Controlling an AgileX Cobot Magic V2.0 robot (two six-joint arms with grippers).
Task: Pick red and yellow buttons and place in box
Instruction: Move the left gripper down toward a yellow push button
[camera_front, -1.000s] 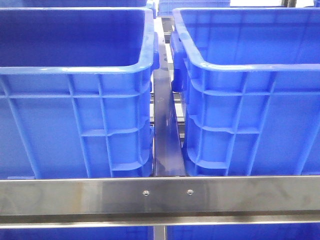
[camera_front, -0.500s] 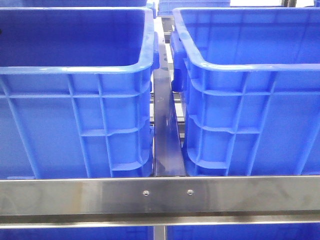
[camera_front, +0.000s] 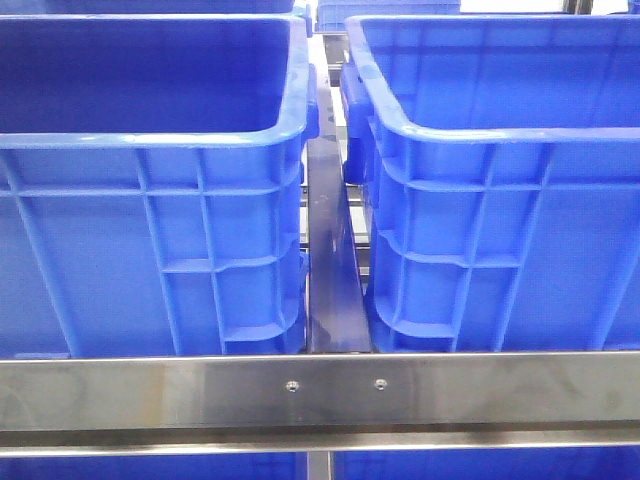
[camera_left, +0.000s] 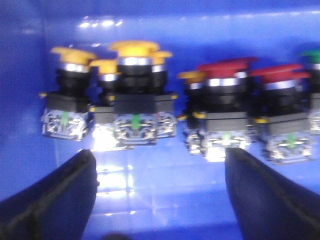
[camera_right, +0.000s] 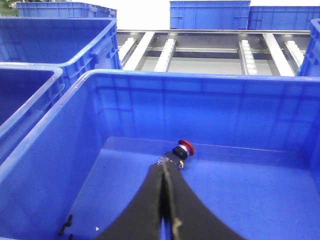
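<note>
Two blue crates (camera_front: 150, 200) are filling the front view while the left end effector (camera_left: 157, 195), fingers apart, is hovering near yellow buttons (camera_left: 131, 90) and red buttons (camera_left: 225, 105), and the right end effector (camera_right: 165, 172) is closed on nothing, with a red button (camera_right: 181, 149) lying beyond it.

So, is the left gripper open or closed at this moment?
Open. In the left wrist view, the left gripper has its two fingers far apart, with nothing between them, facing the yellow buttons and red buttons.

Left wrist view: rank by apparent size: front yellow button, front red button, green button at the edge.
1. Front yellow button and front red button: look about alike, so no ranking between them.
2. Green button: smallest, but cut off by the frame edge, so unsure.
</note>
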